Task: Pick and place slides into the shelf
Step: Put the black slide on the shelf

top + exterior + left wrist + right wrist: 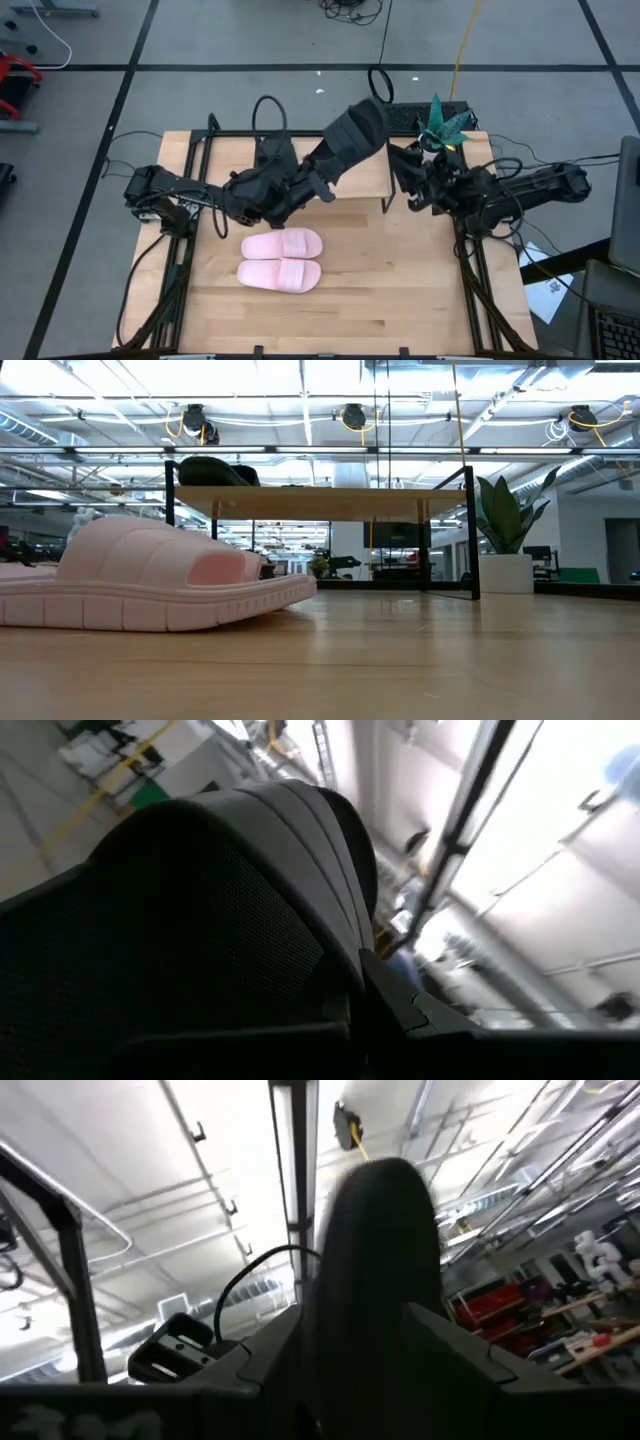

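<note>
1. Black slide (352,142) pinched in left gripper (300,180), raised over shelf (365,183).
2. Pink slides (281,260) wait on table (400,290).
3. Right gripper (415,180) reaches for same black slide (375,1270) beside shelf.
4. Next: right gripper closes on slide, left releases.

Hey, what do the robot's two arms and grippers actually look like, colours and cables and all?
Both are dark, nearly black, jointed arms. The left arm and right arm have chunky rounded joint housings, with black cables looping off them. Each ends in a two-finger gripper with dark, angular fingers. No markings are readable.
</note>
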### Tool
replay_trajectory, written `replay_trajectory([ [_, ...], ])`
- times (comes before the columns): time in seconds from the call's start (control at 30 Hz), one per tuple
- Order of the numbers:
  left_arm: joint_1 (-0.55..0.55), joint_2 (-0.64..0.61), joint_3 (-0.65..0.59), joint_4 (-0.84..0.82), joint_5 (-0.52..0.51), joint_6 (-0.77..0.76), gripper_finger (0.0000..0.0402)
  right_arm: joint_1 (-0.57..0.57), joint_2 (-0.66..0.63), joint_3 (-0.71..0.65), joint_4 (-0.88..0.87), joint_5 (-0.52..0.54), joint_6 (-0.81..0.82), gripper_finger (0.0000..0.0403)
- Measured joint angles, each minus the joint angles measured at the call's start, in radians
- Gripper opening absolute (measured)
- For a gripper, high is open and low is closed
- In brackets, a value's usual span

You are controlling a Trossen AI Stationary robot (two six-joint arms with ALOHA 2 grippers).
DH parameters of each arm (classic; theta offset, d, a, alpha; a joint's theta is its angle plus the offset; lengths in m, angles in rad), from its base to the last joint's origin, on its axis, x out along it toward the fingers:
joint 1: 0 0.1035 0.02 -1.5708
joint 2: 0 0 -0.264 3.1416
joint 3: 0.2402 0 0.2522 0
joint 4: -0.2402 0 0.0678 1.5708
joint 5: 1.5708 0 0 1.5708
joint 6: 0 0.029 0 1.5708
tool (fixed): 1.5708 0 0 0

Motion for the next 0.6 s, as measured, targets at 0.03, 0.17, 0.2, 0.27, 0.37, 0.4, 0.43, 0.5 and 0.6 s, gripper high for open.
replay_trajectory([
  [0.03,-0.003,0.0,0.0,-0.012,-0.009,0.001,0.0,-0.009,0.0,0.012,-0.027,-0.005,0.01,0.0162],
  [0.17,-0.011,0.0,0.0,-0.043,-0.028,0.011,0.0,-0.037,0.0,0.047,-0.121,-0.054,0.042,0.0162],
  [0.2,-0.014,-0.001,0.0,-0.06,-0.035,0.011,0.0,-0.041,0.0,0.051,-0.136,-0.055,0.042,0.0162],
  [0.27,-0.018,-0.001,0.0,-0.082,-0.056,0.017,0.0,-0.047,0.0,0.051,-0.149,-0.053,0.038,0.0164],
  [0.37,-0.023,-0.001,0.0,-0.092,-0.078,0.04,0.0,-0.058,0.0,0.051,-0.152,-0.054,0.038,0.017],
  [0.4,-0.023,-0.001,0.0,-0.097,-0.079,0.04,0.0,-0.06,0.0,0.051,-0.153,-0.054,0.037,0.0173],
  [0.43,-0.023,-0.001,0.0,-0.103,-0.079,0.04,0.0,-0.064,0.0,0.051,-0.155,-0.054,0.037,0.0176],
  [0.5,-0.026,-0.001,0.0,-0.108,-0.079,0.04,0.0,-0.068,0.0,0.051,-0.158,-0.056,0.036,0.0185],
  [0.6,-0.031,-0.001,0.0,-0.129,-0.079,0.035,0.0,-0.073,0.0,0.051,-0.158,-0.059,0.043,0.02],
])
